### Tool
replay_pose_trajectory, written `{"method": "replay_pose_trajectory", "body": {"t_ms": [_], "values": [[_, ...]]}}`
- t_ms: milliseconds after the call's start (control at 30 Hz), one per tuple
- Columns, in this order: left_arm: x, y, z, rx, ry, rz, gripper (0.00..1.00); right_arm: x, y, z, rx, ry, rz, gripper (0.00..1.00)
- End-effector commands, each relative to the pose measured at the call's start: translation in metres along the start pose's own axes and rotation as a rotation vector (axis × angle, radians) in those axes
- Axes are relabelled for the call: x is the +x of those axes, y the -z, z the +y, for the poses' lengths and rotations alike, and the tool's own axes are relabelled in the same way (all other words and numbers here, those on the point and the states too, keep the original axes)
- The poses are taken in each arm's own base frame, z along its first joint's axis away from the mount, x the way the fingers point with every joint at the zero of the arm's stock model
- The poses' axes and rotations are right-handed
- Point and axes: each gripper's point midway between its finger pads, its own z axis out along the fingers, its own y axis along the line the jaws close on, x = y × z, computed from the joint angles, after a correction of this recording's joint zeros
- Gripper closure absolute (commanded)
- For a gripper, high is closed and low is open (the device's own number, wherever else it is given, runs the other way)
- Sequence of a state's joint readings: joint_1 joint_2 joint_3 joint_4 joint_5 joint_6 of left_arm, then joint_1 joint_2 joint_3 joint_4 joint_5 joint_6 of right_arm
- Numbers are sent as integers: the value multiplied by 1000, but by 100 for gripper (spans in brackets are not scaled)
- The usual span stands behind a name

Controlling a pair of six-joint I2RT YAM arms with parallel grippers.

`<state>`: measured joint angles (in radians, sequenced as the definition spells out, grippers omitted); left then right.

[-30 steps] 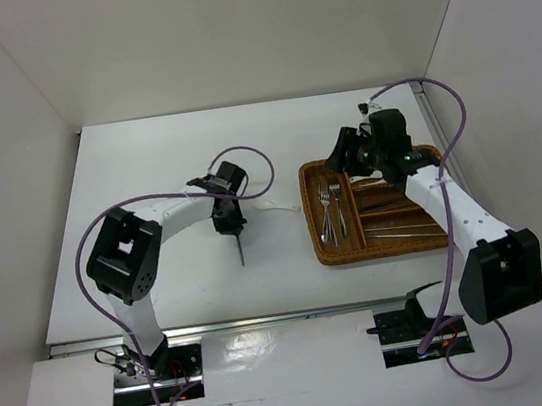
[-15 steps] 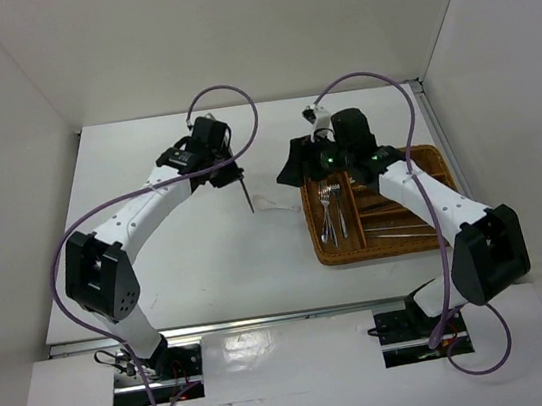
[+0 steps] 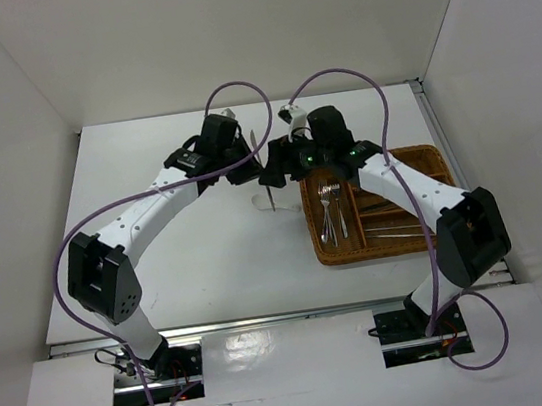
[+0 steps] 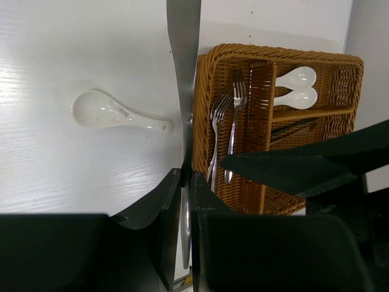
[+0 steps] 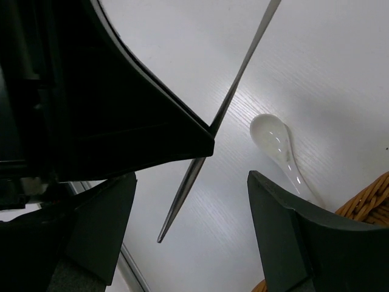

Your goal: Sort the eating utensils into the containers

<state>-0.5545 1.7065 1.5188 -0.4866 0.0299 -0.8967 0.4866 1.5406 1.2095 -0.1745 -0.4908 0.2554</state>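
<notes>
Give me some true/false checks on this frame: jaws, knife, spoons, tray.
1. The left jaws are shut on a slim silver knife. True.
2. The right jaws are clamped on that knife too. False: they stand open and hold nothing.
3. One white soup spoon lies on the table, outside the tray. True.
4. The tray has no forks in it. False: three forks lie in one compartment.
5. Two white spoons sit together in another compartment of the tray. True.
</notes>
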Motion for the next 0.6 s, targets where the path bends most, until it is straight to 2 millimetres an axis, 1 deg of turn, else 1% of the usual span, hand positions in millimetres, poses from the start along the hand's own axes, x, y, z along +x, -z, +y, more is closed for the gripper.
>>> {"method": "replay_pose_trajectory", "body": {"t_ms": [0, 100, 167, 200, 233, 300, 333, 400, 433, 500, 533, 567], "values": [[-25, 15, -33, 114, 9, -68, 82, -24, -5, 3, 3, 66, -63, 19], [-25, 16, -36, 127, 7, -67, 82, -24, -5, 3, 3, 66, -63, 23], [-27, 21, -41, 148, 5, -73, 82, -17, -8, 0, 7, 58, -47, 24], [-27, 20, -41, 148, -4, -73, 82, -17, -8, 0, 7, 58, -47, 26], [-27, 21, -44, 166, -7, -71, 82, -14, -11, -3, 10, 53, -38, 28], [-27, 22, -48, 181, -9, -71, 82, -12, -15, -1, 3, 57, -34, 31], [-27, 22, -48, 181, -9, -71, 82, -13, -15, -4, 23, 56, -40, 38], [-27, 25, -47, 179, -8, -69, 82, -15, -20, 0, 33, 66, -40, 45], [-25, 25, -46, 173, -7, -62, 82, -13, -23, -4, 46, 61, -34, 50], [-25, 23, -45, 175, -8, -64, 82, -10, -25, -8, 58, 57, -28, 54], [-25, 28, -48, 188, -9, -63, 81, -10, -25, -8, 58, 56, -27, 56], [-26, 28, -49, 196, -21, -71, 81, -11, -25, -10, 68, 56, -31, 65]]}}
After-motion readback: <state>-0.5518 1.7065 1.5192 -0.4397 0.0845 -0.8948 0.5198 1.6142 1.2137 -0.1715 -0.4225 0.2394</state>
